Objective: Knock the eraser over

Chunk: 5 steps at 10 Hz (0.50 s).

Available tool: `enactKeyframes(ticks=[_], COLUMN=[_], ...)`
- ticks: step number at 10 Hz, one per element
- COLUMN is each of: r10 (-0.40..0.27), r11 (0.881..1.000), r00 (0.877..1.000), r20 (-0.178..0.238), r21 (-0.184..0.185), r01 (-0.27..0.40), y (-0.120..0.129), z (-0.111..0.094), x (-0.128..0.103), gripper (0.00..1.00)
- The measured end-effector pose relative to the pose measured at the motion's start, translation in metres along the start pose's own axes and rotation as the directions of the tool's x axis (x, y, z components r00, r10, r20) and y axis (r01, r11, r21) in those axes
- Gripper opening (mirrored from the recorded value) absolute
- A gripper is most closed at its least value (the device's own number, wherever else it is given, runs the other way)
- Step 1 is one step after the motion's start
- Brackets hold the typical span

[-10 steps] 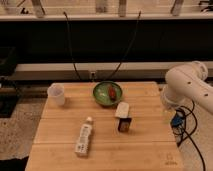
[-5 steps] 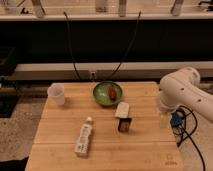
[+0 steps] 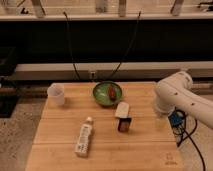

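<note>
The eraser (image 3: 123, 116) is a small block with a pale cream upper face and a dark front. It stands near the middle of the wooden table (image 3: 60, 157), just in front of the green bowl. My white arm (image 3: 172, 94) reaches in from the right over the table's right edge. My gripper (image 3: 159, 113) is at the arm's lower end, to the right of the eraser and apart from it.
A white labelled bottle (image 3: 84, 136) lies on its side at front left. A translucent cup (image 3: 56, 93) stands at back left. A green bowl (image 3: 106, 95) with a red-orange item in it sits at back centre. Cables and a blue part (image 3: 176, 120) hang off the right edge.
My arm has moved left and slightly down, closer to the eraser. The eraser, bottle, cup and bowl have not moved.
</note>
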Motion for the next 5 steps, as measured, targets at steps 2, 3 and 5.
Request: enactKeyframes(ticks=[2,3,5], r10=[-0.007,-0.010,-0.013], r11=[1.000,1.000,1.000], r00=[1.000,1.000,1.000], r20=[-0.001,-0.002,-0.003], r21=[-0.003,-0.006,-0.007], r01=[0.007,0.010,0.013], y=[0.0025,0.0040,0.0046], z=[0.0037,0.0065,0.0106], x=[-0.0050,-0.0072,-0.0106], gripper=[0.80,0.80,0.80])
